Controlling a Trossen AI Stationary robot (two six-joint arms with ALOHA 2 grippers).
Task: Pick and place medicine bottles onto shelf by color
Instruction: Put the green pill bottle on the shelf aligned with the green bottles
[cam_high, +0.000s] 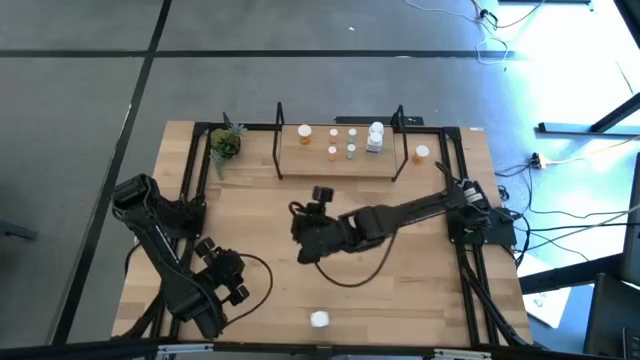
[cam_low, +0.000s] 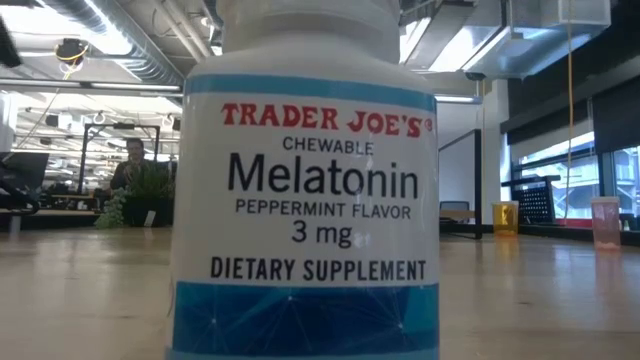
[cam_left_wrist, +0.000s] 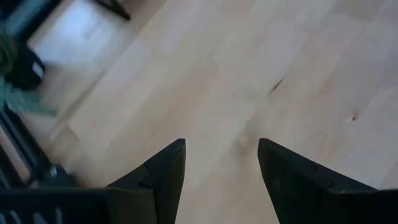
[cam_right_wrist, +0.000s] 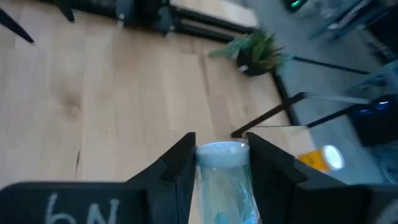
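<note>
My right gripper (cam_high: 298, 216) hangs over the middle of the table, shut on a pale clear medicine bottle (cam_right_wrist: 221, 177). The shelf (cam_high: 340, 165) stands at the far edge. On it are orange bottles (cam_high: 333, 152), pale green ones (cam_high: 351, 150) and white ones (cam_high: 375, 143). One orange bottle (cam_high: 422, 153) stands on the table right of the shelf. A white bottle (cam_high: 319, 319) stands near the front edge and fills the low view (cam_low: 305, 200). My left gripper (cam_left_wrist: 221, 155) moves, part open, at the near left (cam_high: 235, 282). My right gripper pinches the pale bottle's two sides (cam_right_wrist: 200, 171) between its two fingers, just below the bottle's round top (cam_right_wrist: 221, 149). The fingers slant downward, pointing toward the table's left. The bottle is lifted clear of the table, and its lower part extends beyond the fingers.
A small potted plant (cam_high: 226, 143) stands at the far left beside the shelf's black frame. Bare wood lies between the shelf and the front edge. A black cable (cam_high: 355, 280) loops over the tabletop below my right arm.
</note>
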